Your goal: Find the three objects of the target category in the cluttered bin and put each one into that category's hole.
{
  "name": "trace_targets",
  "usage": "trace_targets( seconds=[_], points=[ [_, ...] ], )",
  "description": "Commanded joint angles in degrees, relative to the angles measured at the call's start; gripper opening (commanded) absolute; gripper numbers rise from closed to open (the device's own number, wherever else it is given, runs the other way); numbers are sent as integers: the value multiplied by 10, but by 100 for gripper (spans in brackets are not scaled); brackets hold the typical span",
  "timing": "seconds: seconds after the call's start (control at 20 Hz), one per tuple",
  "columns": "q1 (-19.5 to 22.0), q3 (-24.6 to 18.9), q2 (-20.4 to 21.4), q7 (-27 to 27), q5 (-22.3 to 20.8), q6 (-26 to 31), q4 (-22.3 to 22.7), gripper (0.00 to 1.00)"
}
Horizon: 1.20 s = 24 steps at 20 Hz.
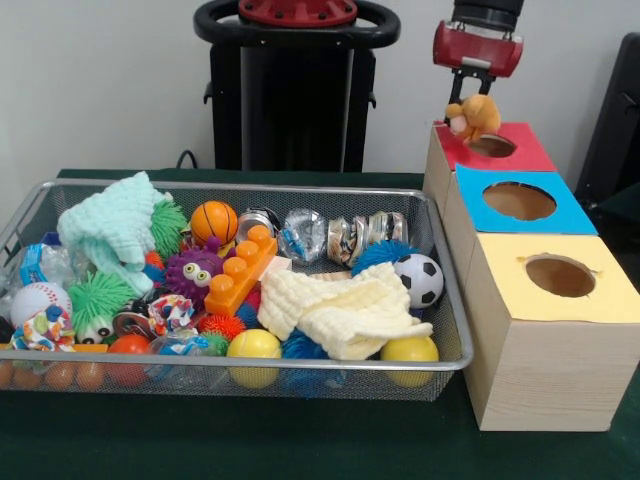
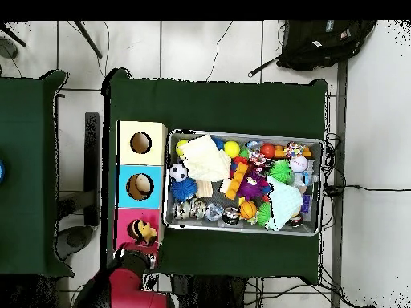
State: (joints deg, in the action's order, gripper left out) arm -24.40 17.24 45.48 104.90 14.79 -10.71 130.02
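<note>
The wire mesh bin holds a heap of toys; it also shows in the overhead view. My gripper hangs at the far right over the red-topped box. It is shut on a small pale-yellow toy figure with orange parts, held just above the back rim of the red box's hole. The overhead view shows the figure over that hole. I see no other such figure in the bin; cloths and balls hide much of it.
A blue-topped box and a yellow-topped box, each with a round hole, stand in line with the red one. In the bin lie a soccer ball, cream cloth, mint cloth, orange brick and yellow balls.
</note>
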Motion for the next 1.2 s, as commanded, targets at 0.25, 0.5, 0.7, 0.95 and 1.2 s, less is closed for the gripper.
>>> trace_targets(
  seconds=[0.25, 0.5, 0.7, 0.95, 1.2],
  points=[
    [-20, -59, -53, 184, 74, -50, -16, 0],
    [-43, -60, -58, 190, 106, -50, -16, 0],
    [-55, -64, -65, 192, 123, -54, -17, 0],
    [-55, -70, -69, 189, 127, -58, -15, 0],
    [-47, -81, -78, 189, 119, -75, -14, 0]
  ],
)
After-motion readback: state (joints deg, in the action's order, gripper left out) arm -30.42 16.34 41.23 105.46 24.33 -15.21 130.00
